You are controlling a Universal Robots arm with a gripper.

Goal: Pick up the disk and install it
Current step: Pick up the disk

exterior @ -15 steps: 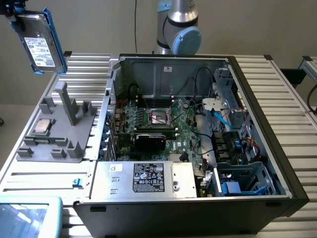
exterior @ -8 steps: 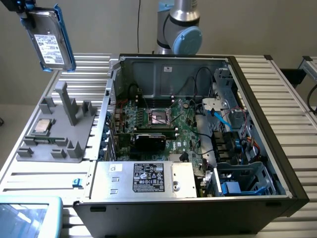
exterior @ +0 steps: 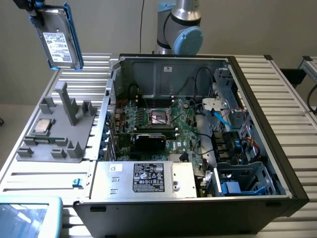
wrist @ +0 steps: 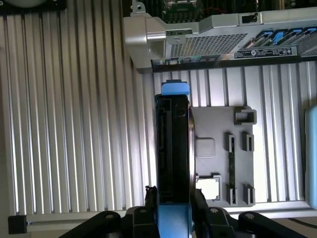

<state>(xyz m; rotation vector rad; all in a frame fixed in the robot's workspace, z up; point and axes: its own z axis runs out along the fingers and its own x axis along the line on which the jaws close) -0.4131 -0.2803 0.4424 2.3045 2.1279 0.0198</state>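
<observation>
The disk (exterior: pixel 58 39), a grey hard drive with a white label and blue carrier rails, hangs high in the air at the exterior view's upper left, above the grey fixture (exterior: pixel 54 134). My gripper (exterior: pixel 39 11) is shut on its upper end. In the wrist view the disk (wrist: pixel 173 148) is edge-on, its blue tab pointing away, clamped between the two black fingers (wrist: pixel 150 201) of my gripper (wrist: pixel 173 208). The slatted table and the fixture (wrist: pixel 223 158) lie far below it.
The open computer case (exterior: pixel 277 148) lies on the slatted table, with the motherboard, a silver power supply (exterior: pixel 143 178) and blue-tabbed drive bays (exterior: pixel 247 181) inside. A silver CPU chip (exterior: pixel 42 127) rests on the fixture. The arm's base (exterior: pixel 181 29) stands behind the case. A pale blue-framed touchscreen (exterior: pixel 29 215) is at the front corner.
</observation>
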